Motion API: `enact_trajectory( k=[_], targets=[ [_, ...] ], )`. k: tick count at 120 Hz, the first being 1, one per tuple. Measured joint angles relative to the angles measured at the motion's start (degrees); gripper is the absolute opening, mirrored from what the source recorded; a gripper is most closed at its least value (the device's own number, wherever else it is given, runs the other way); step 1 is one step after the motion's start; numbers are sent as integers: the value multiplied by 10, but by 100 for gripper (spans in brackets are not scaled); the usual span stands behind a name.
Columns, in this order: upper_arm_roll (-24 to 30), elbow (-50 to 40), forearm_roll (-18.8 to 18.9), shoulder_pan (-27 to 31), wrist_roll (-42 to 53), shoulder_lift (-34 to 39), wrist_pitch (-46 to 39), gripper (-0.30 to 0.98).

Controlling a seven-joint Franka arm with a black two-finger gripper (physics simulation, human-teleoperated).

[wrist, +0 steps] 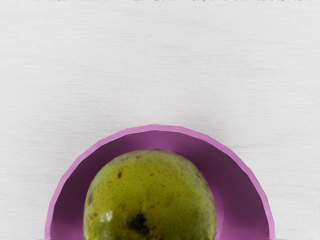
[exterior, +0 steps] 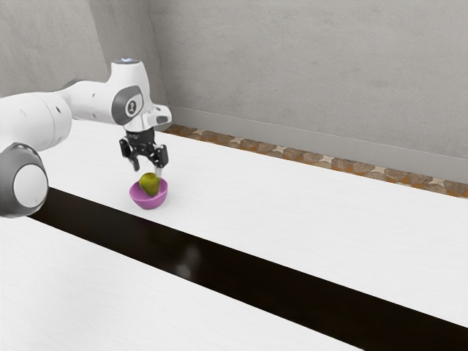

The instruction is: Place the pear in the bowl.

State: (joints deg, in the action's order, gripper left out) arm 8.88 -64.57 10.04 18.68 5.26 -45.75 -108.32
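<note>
Nearest the wrist camera, a green pear (wrist: 150, 197) with brown specks is sitting in the pink-purple bowl (wrist: 160, 128), its dark end spot facing up toward the jaws. The jaws are standing wide apart just above the pear and are gripping nothing; whether either side is brushing the fruit is impossible to tell. Below them the bowl is resting on the white table (exterior: 307, 227), its rim curving around the pear, which is rising above that rim in the exterior view. The white arm (exterior: 91, 101) is reaching in from the exterior view's left and holding the jaws pointing downward. Between the jaws and the near part of the table, a long dark band (exterior: 219, 259) is running crosswise. Well beyond the jaws, a strip of brown stonework (exterior: 292, 154) is lying along the foot of a grey wall (exterior: 307, 73)
</note>
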Motion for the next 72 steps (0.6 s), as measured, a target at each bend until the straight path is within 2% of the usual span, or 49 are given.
enact_trajectory(
  k=[9,22,41,46,52,64,72],
  targets=[
    [4,-8,-2,2,4,13,4,60],
    [63,-57,-3,29,8,78,34,63],
    [124,-182,-25,58,7,242,69,66],
    [126,-211,-32,50,3,294,79,67],
    [84,-227,-45,-6,-1,347,97,67],
    [-76,-261,-70,-188,-12,440,131,68],
    [-125,-269,-79,-264,-19,464,146,68]
  ],
)
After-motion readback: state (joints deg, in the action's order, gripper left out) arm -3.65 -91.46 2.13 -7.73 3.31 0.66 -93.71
